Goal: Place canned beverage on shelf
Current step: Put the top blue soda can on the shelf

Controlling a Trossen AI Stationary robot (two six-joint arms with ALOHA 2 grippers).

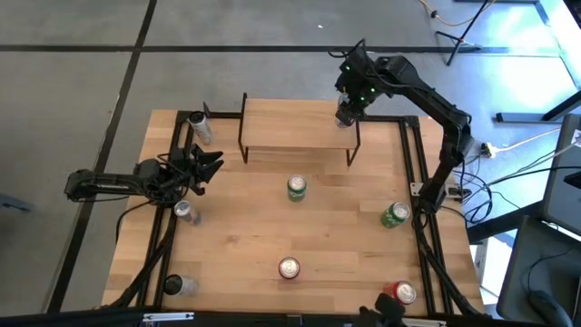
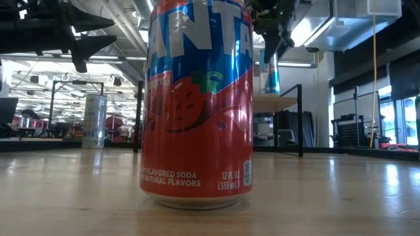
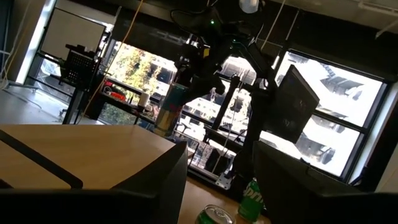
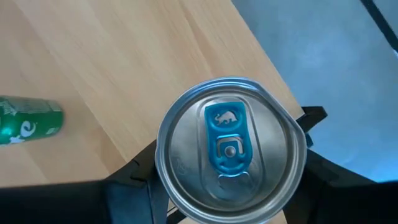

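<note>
While my right end effector (image 4: 227, 186) grips a blue-tabbed can (image 4: 231, 158) over the shelf (image 1: 300, 124) (right end), my left end effector (image 1: 207, 167) idles, partly open.

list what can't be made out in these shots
- Low view: the red Fanta can fills the middle, hiding most of the shelf and the cans behind it.
- Right wrist view: the blue-tab can hides the right gripper jaws' contact and whether its base touches the plank.
- High view: the can at the right gripper is too small to identify.
- Left wrist view: the left gripper is dark and cut off by the edge.
</note>
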